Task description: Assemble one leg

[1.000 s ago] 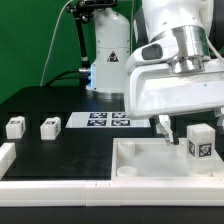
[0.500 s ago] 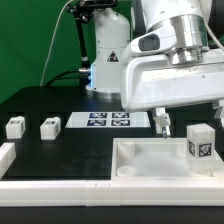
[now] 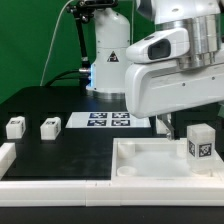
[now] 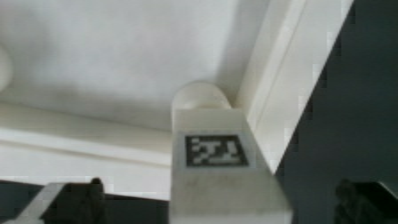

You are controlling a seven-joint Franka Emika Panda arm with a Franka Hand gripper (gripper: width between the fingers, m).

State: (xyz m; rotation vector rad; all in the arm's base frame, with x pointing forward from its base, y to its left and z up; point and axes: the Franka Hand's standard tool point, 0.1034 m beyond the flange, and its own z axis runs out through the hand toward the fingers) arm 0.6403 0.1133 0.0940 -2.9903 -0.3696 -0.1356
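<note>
Hangs over the upright leg [image 3: 199, 142] with jaws apart, leg between them, untouched. Risks tipping it on the white square piece [image 3: 150, 158] if closing off-centre.

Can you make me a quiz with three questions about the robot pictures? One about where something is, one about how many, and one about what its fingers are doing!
1. Where does the tagged leg nearest the arm stand?
A. on top of another leg
B. on the big white piece
C. on the marker board

2. How many small legs show in the exterior view?
A. one
B. four
C. five

3. What are the fingers doing?
A. open, one on each side of the leg
B. shut on the leg
C. shut on nothing

Answers:
1 B: it stands upright on the piece, by its rim.
2 B: three lie on the black table, plus the one on the piece.
3 A: the wrist view shows them wide apart, not touching the leg.
</note>
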